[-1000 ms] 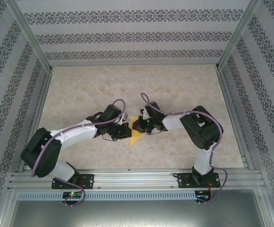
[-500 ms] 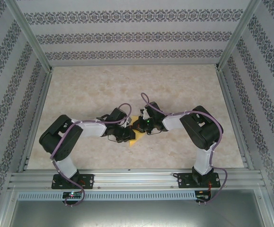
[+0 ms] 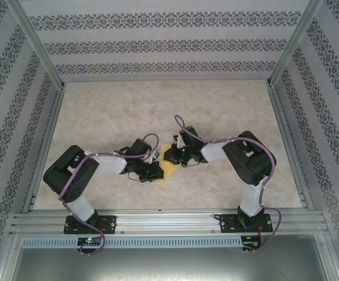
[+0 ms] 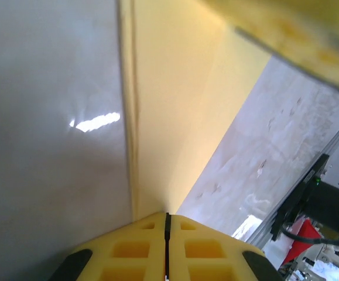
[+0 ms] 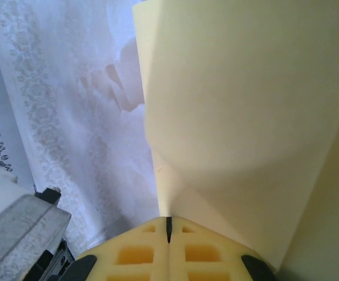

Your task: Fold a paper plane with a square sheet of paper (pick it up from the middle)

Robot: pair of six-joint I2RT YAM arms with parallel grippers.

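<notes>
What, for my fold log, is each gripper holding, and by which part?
Right gripper looks shut on the square sheet of paper at a folded edge. Left gripper is shut at its crease; pinching or pressing, unclear.

Both arms bend inward from their bases until the wrists nearly meet, the left gripper (image 3: 151, 171) low with its pads pressed together, the right gripper (image 3: 170, 155) clamped on the paper (image 5: 245, 88).
</notes>
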